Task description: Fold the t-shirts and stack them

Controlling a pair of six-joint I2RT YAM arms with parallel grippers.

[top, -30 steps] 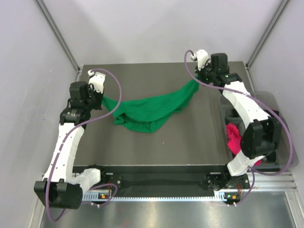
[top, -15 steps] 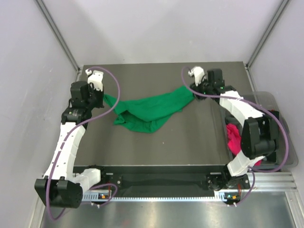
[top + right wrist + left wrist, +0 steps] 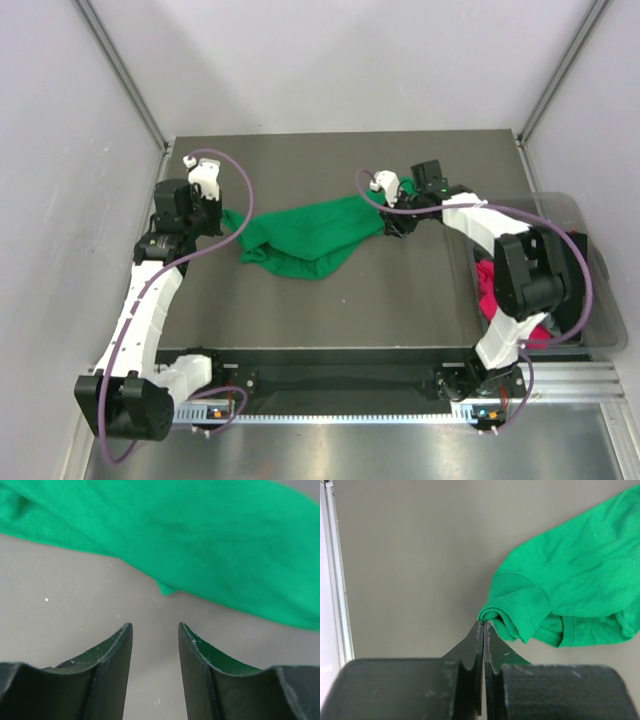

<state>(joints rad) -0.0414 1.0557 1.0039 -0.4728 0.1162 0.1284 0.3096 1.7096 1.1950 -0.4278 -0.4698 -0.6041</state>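
Note:
A bright green t-shirt lies bunched across the middle of the dark table. My left gripper is shut on the shirt's left corner; in the left wrist view the fabric bunches right at the closed tips. My right gripper hovers low at the shirt's right end, open and holding nothing. The right wrist view shows bare table between its fingers, with the green cloth just beyond them. A magenta-pink t-shirt sits crumpled in the bin at the right.
A clear plastic bin stands off the table's right edge, partly behind the right arm. Pale walls and metal posts close in the back and both sides. A purple cable loops off each wrist.
My right gripper opened, let go of the shirt's right end and swung left and down towards the middle. That end dropped onto the table. My left gripper kept its hold.

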